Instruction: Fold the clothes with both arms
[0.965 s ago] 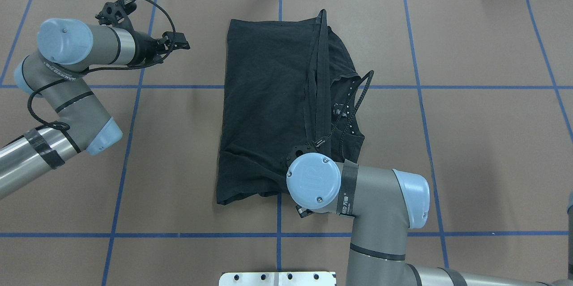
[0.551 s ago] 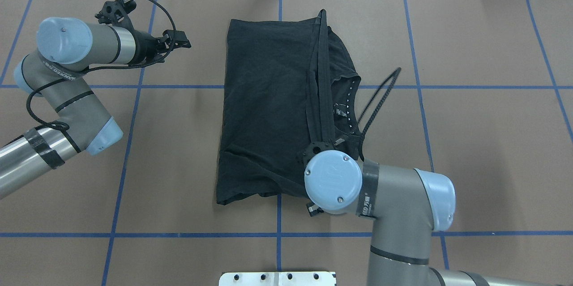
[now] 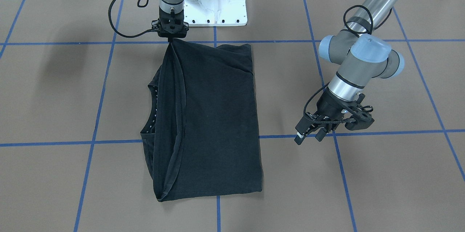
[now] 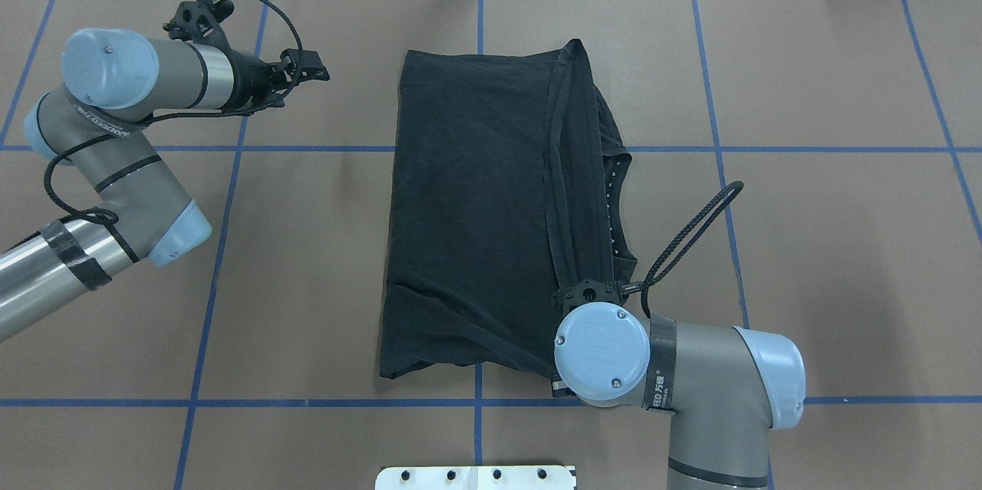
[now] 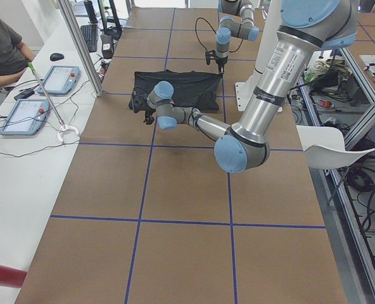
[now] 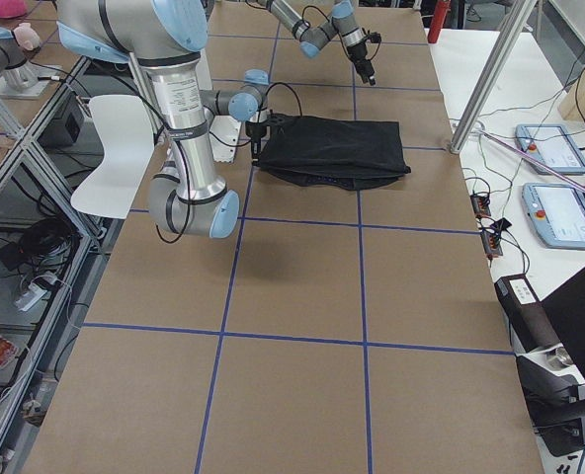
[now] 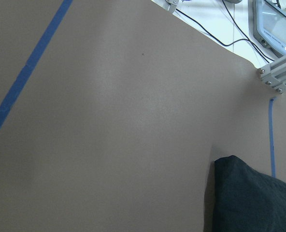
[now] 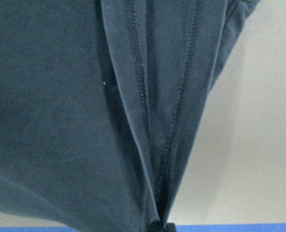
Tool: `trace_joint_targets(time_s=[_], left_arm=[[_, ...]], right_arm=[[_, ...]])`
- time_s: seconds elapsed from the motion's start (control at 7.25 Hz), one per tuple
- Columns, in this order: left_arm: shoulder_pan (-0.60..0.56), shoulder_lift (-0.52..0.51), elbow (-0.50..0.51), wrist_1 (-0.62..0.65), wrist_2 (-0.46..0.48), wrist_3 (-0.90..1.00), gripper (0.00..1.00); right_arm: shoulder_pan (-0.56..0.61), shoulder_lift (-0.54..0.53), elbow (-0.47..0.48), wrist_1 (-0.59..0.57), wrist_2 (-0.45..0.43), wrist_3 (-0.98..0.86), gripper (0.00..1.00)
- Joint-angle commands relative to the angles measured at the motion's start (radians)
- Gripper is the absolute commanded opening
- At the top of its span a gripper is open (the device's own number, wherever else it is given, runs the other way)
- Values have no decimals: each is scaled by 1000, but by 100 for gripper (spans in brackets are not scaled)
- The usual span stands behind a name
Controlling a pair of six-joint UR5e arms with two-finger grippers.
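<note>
- One hem corner of the black T-shirt (image 4: 468, 206) is pinched between the jaws of my right gripper (image 3: 172, 37), at the top, left of centre, in the front-facing view.
- I see the shirt folded lengthwise in the middle of the overhead frame, on the brown table (image 4: 805, 260). A taut seam runs from the pinched corner.
- My left gripper (image 3: 308, 133), right of centre in the front-facing view, hovers apart from the shirt with its jaws spread and empty.

The T-shirt (image 4: 468, 206) is matt black cloth with stitched hems; the table cover (image 4: 844, 283) looks like smooth matt brown paper lined with blue tape (image 4: 844, 149); the left arm (image 4: 130, 175) at 9 o'clock and right arm (image 4: 706, 375) at 5 o'clock are satin grey metal with smooth light-blue plastic caps (image 4: 602, 352).
</note>
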Motion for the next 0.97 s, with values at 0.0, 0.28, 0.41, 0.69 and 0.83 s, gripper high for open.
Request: trace_joint_targets(time_s=[0.0,0.28,0.41,0.69,0.83], left_arm=[[2,0,0,0,1,0,100],[2,0,0,0,1,0,100],[3,0,0,0,1,0,100],[5,0,2,0,3,0,100],[3,0,0,0,3,0,100]], right_arm=[[18,-3,9,2,12,-1,100],[66,6,28,2,27,-5,100],[89,9,4,11,24,-26,100],[90,15,-56,68,17,-95,87],[89,41,-87,67,15,-113,35]])
